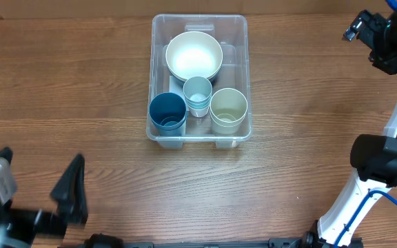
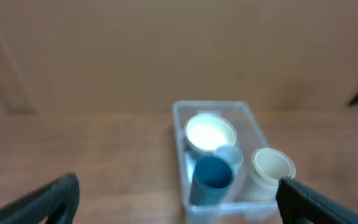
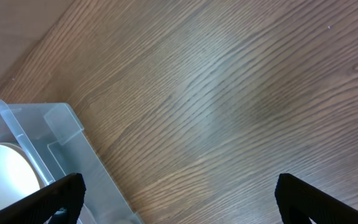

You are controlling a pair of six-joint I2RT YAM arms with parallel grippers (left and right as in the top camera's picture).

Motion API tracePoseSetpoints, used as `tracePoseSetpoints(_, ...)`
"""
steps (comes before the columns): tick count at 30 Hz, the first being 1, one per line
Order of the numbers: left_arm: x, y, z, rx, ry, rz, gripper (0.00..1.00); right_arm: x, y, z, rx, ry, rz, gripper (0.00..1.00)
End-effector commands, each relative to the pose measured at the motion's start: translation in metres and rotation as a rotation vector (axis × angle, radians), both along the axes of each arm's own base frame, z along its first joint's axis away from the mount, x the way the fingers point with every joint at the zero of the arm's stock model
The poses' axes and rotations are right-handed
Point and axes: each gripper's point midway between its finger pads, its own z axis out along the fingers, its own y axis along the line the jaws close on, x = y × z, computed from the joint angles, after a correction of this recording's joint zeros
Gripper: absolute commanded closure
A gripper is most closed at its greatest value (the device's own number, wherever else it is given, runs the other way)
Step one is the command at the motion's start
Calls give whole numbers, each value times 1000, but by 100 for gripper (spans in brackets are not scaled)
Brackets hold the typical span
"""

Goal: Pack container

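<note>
Nearest us in the left wrist view are the left gripper's (image 1: 38,176) dark fingers (image 2: 48,202), spread wide at 7 and 5 o'clock with nothing between them. The right gripper (image 3: 179,202) is equally wide and empty over bare table (image 1: 67,83).

Only the overhead view places both: left at 8 o'clock, right at 2 o'clock, each well apart from the container (image 1: 247,83). The container sits at the middle of the table's back edge. Inside it, a white bowl (image 1: 194,55) is at 12 o'clock, a dark blue cup (image 1: 167,114) at 7, a cream cup (image 1: 228,109) at 5, and a pale blue cup (image 1: 198,93) between them.

The left wrist view shows all four, blurred. The right wrist view catches only one container corner and the bowl's edge.
</note>
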Motion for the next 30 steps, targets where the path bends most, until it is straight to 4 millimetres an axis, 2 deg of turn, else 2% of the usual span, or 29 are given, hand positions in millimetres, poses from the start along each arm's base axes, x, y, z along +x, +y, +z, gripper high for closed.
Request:
tracePoseSetpoints(1, 26, -21, -39, 151, -145, -124, 0, -1, 0, 17, -7, -50, -6, 0)
tracePoseSetpoints(2, 35, -25, -48, 179, -224, -145, 0, -1, 0, 17, -7, -50, -6, 0)
tracePoseSetpoints(3, 46, -30, -66, 213, -304, -172, 0, -1, 0, 17, -7, -50, -6, 0)
tracePoseSetpoints(6, 67, -36, -107, 248, -412, -212, 0, -1, 0, 17, -7, -50, -6, 0)
tracePoseSetpoints(8, 73, -39, -132, 261, -476, -239, 0, -1, 0, 17, -7, -50, -6, 0)
tracePoseSetpoints(10, 73, -39, -170, 281, -544, -240, 0, -1, 0, 17, -7, -50, -6, 0)
tracePoseSetpoints(11, 70, -39, -180, 285, -557, -237, 0, -1, 0, 17, -7, -50, -6, 0)
tracePoseSetpoints(14, 66, -34, -214, 295, -572, -213, 0, -1, 0, 17, -7, -50, -6, 0)
tracePoseSetpoints(18, 78, -32, -251, 273, -480, -223, 0, -1, 0, 17, -7, -50, -6, 0)
tracePoseSetpoints(21, 87, -31, -295, 241, -358, -233, 0, -1, 0, 17, -7, -50, -6, 0)
tracePoseSetpoints(24, 89, -30, -317, 218, -279, -238, 0, -1, 0, 17, -7, -50, -6, 0)
tracePoseSetpoints(28, 95, -10, -329, 29, -180, -94, 0, -1, 0, 17, -7, -50, -6, 0)
tracePoseSetpoints(30, 95, -9, -329, 18, -176, -85, 0, -1, 0, 17, -7, -50, -6, 0)
